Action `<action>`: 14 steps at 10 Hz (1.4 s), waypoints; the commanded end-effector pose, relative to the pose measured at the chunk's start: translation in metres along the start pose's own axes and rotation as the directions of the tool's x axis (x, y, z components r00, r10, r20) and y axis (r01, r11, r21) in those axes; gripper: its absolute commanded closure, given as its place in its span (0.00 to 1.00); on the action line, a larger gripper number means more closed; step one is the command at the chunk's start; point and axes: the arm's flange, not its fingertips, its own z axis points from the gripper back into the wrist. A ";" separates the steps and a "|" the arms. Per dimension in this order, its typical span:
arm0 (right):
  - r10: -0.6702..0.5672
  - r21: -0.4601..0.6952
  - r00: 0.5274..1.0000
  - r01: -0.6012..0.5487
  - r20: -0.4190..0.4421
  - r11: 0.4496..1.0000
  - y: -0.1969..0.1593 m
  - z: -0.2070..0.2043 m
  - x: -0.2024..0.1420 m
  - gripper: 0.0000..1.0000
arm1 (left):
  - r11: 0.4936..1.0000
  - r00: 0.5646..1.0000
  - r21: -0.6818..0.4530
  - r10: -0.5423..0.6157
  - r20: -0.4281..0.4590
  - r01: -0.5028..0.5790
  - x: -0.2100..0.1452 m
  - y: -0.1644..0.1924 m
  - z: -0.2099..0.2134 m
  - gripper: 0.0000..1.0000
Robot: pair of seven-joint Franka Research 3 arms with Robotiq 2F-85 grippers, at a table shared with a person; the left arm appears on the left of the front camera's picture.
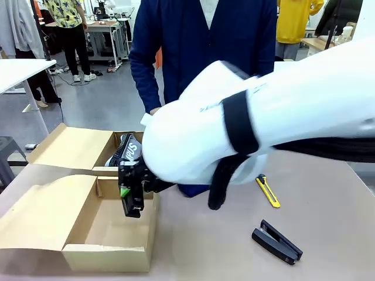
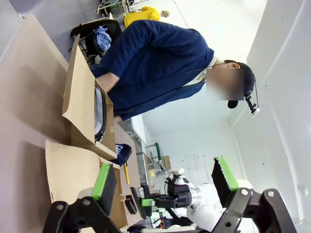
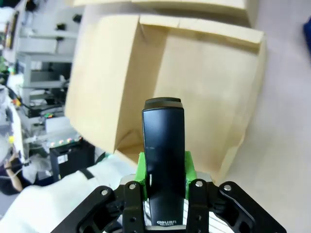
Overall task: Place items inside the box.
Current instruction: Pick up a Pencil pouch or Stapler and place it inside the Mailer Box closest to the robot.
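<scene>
In the front view, find the right gripper [image 1: 132, 205] hanging just above the open box [image 1: 108, 249], close to its right wall. Note the grey-black piece with white lettering [image 1: 129, 150] already resting in the other box behind, with the yellow utility knife [image 1: 268, 191] and black stapler [image 1: 277, 241] lying outside on the table [image 1: 328, 193]. In the left wrist view, confirm the left gripper [image 2: 164, 178] with fingers spread and nothing between them, well apart from the box. In the right wrist view, check the pads clamped on a slim black item [image 3: 164, 145], pointed down at the bare box floor. Lower straight down, clear of the right wall, probably the main snag risk. Release only once low over the floor.
</scene>
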 end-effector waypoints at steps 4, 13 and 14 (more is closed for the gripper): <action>-0.017 -0.056 0.996 0.012 -0.088 0.998 0.014 -0.045 0.017 0.68 | 1.000 1.000 -0.022 -0.020 0.013 0.020 0.000 -0.002 -0.001 0.00; -0.022 -0.012 0.999 0.022 -0.024 1.000 -0.023 -0.009 0.011 0.00 | 1.000 1.000 -0.022 -0.020 0.013 0.020 0.000 -0.002 -0.001 0.00; 0.036 0.042 0.996 -0.033 -0.077 0.999 -0.045 0.025 0.005 0.00 | 1.000 1.000 -0.022 -0.020 0.013 0.020 0.000 -0.002 -0.001 0.00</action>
